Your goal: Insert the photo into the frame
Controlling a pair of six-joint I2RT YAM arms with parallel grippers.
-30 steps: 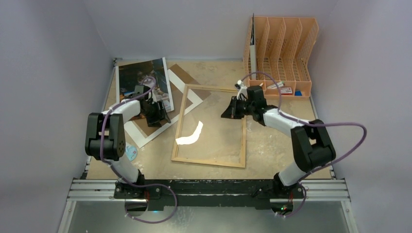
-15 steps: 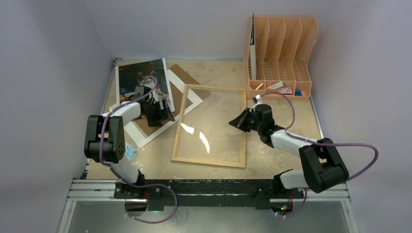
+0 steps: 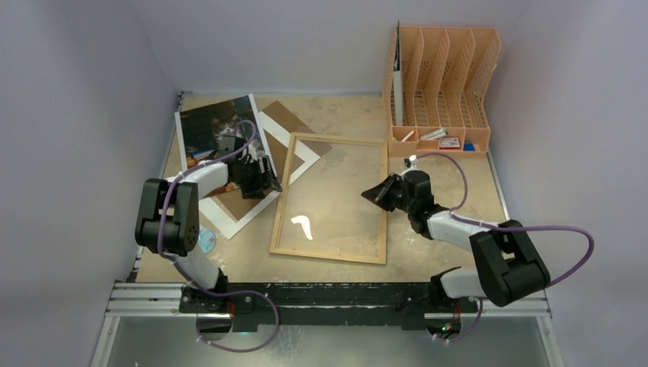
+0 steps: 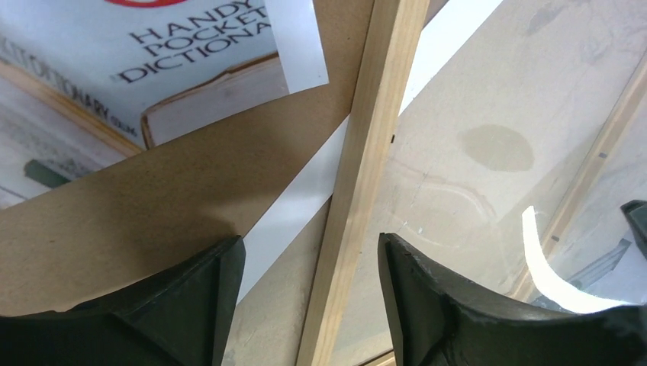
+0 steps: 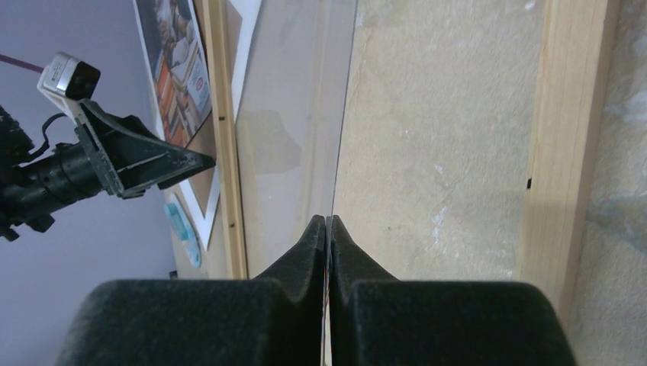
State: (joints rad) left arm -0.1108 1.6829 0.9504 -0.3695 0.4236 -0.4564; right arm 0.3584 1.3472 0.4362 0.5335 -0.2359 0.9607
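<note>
right gripper [image 5: 328, 229] pinching thin clear pane [image 5: 294, 99] edge | left gripper [image 4: 309, 255] spread over smooth light-wood rectangular frame [image 4: 366, 152] rail | I see glossy photo [image 3: 210, 126] beside

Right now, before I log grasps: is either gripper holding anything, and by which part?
The right gripper pinches the clear pane by its edge; the left gripper is open, holding nothing.

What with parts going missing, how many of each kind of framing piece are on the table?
photo: 1
wooden frame: 1
white mat: 1
brown backing board: 1
clear pane: 1
Total: 5
</note>
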